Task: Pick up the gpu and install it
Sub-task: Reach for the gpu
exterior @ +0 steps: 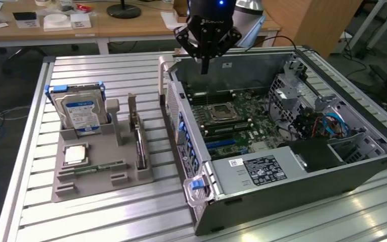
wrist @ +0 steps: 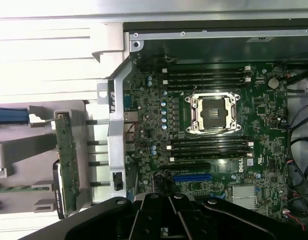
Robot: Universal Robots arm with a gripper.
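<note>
"Where's the gripper (exterior: 205, 64) hanging?"

"Over the inside of the open computer case (exterior: 301, 201), above the motherboard (exterior: 251, 108). Its fingers are pinched right together, with nothing between them."

"And the gpu (exterior: 138, 143)?"

"Not picked up. It stands on its edge in a slot of the grey holder tray (exterior: 86, 187), outside the case and just beside its side wall. From the gripper it lies lower, toward the exterior view's left and nearer that camera, with the case wall between the two."

"Which way does it run?"

"I'd say its long axis goes roughly along that wall, with the metal bracket at the far end, sticking up. The hard drive (exterior: 80, 110) stands further to the exterior view's left on the same tray, so the card is the nearer of the two."
</note>
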